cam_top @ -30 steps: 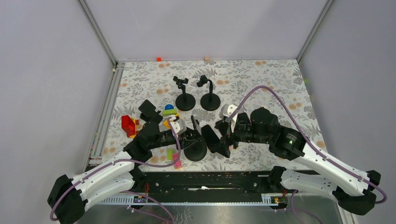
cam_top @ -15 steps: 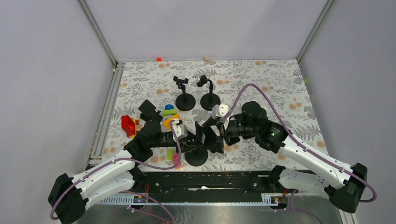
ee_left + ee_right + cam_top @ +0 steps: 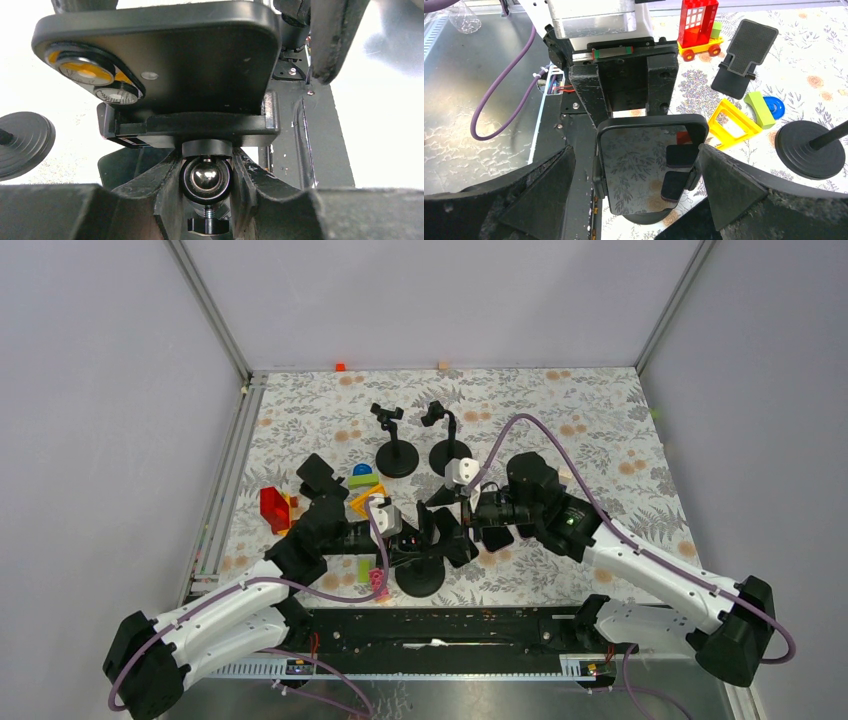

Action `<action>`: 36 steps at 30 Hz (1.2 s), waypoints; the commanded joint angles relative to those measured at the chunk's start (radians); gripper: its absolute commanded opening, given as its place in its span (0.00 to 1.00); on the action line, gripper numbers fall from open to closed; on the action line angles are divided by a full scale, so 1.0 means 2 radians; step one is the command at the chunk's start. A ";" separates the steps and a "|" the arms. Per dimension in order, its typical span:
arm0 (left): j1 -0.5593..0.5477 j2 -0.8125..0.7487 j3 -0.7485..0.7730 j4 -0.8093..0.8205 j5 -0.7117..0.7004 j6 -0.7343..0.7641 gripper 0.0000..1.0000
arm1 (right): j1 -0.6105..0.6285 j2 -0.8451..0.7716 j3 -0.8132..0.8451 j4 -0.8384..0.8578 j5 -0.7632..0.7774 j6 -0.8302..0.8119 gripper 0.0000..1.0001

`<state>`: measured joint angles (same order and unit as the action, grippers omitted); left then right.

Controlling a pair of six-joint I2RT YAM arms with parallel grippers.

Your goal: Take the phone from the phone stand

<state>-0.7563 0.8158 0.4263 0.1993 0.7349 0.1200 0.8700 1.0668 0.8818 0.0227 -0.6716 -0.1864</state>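
You have plain grey walls [image 3: 100, 390] on three sides, metal posts [image 3: 208, 310] in the corners, and a floral cloth [image 3: 600, 410] underneath

The white-and-black right arm [image 3: 640, 565] has swung left across the table, carrying its white wrist camera [image 3: 460, 471] left and a little farther. The right gripper [image 3: 634, 192], fingers spread wide, has closed the gap to the black slab-shaped phone [image 3: 644, 155], so one finger now stands on each side of it. The phone leaned down to the right a second ago; it now sits more upright and slightly further right on the black phone stand [image 3: 420, 578], whose round base has slid slightly nearer.
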 commanded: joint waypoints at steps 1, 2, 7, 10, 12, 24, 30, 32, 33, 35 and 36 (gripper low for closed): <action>-0.003 -0.002 0.033 0.021 0.047 0.010 0.00 | -0.009 0.013 -0.001 0.026 -0.001 0.004 1.00; -0.003 -0.001 0.034 0.019 0.048 0.011 0.00 | -0.012 0.015 -0.001 0.026 -0.004 0.005 1.00; -0.003 -0.004 0.035 0.013 0.045 0.012 0.00 | -0.024 0.022 -0.002 0.026 0.008 0.016 1.00; -0.003 -0.006 0.035 0.013 0.047 0.014 0.00 | -0.030 0.020 -0.006 0.027 0.005 0.015 0.99; -0.003 -0.005 0.036 0.011 0.050 0.014 0.00 | -0.034 0.024 -0.006 0.026 -0.010 0.016 0.99; -0.003 0.008 0.048 0.001 0.056 0.018 0.00 | -0.036 0.066 -0.010 0.103 -0.086 0.087 0.98; -0.002 0.012 0.050 0.001 0.054 0.017 0.00 | -0.035 0.050 -0.037 0.152 -0.068 0.114 0.86; -0.003 0.015 0.052 0.001 0.054 0.017 0.00 | -0.035 0.044 -0.037 0.137 -0.061 0.105 0.79; -0.003 0.016 0.053 0.001 0.056 0.016 0.00 | -0.035 0.040 -0.036 0.129 -0.057 0.098 0.75; -0.003 0.018 0.055 0.001 0.058 0.017 0.00 | -0.035 0.032 -0.039 0.115 -0.043 0.080 0.63; -0.003 0.020 0.055 0.001 0.059 0.017 0.00 | -0.035 0.029 -0.041 0.108 -0.034 0.069 0.55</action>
<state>-0.7555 0.8577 0.4747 0.1215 0.7864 0.1364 0.8089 1.1740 0.8013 0.2306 -0.8188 -0.0029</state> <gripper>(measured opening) 0.334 0.806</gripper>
